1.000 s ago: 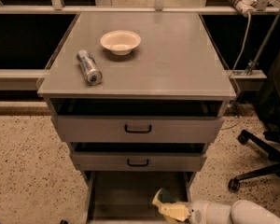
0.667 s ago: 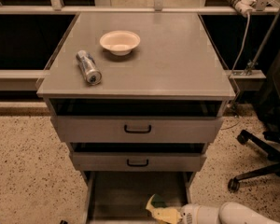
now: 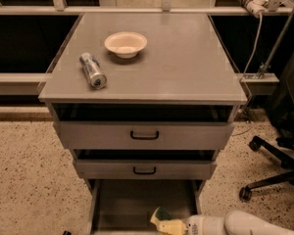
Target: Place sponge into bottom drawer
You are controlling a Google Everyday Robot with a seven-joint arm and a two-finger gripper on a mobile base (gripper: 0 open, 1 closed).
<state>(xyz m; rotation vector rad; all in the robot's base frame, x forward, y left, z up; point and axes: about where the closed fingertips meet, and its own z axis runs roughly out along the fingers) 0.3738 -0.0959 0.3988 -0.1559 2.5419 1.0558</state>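
Pale end effector [image 3: 169,225] — over bottom drawer [image 3: 130,204]

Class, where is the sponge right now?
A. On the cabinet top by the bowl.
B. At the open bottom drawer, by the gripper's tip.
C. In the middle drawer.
B: the sponge shows at the tip of the gripper, which reaches from the lower right over the open bottom drawer.

At bottom drawer [image 3: 132,202], pincer [image 3: 170,225] cut by lower edge; sponge [image 3: 159,214] partly hidden.

Hand [image 3: 170,226] with sponge [image 3: 159,214] in bottom drawer [image 3: 130,204]
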